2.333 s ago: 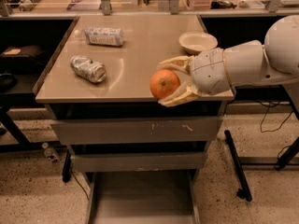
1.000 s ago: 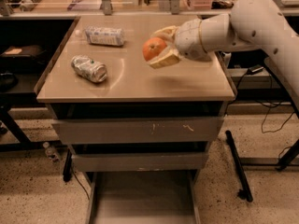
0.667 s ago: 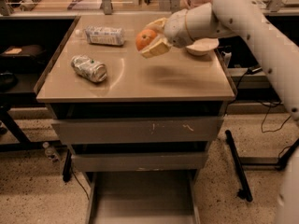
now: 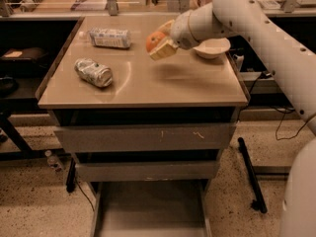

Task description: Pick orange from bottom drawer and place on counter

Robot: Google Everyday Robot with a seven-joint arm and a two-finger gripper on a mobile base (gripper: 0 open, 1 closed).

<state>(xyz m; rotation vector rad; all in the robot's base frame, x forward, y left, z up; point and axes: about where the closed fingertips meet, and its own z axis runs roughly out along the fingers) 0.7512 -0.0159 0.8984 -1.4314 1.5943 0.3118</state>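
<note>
My gripper (image 4: 159, 42) is shut on the orange (image 4: 154, 40) and holds it a little above the far middle of the beige counter (image 4: 148, 85). The white arm reaches in from the right. The bottom drawer (image 4: 150, 209) is pulled open at the foot of the cabinet, and its grey floor shows nothing on it.
A crushed silver can (image 4: 94, 72) lies on the counter's left side. A white wrapped packet (image 4: 110, 37) lies at the back left. A white bowl (image 4: 211, 47) stands at the back right, close to the arm. The two upper drawers (image 4: 148, 138) are closed.
The gripper carried the orange from the counter's front right edge back and leftward to above the far middle of the counter. The other objects have not moved.
</note>
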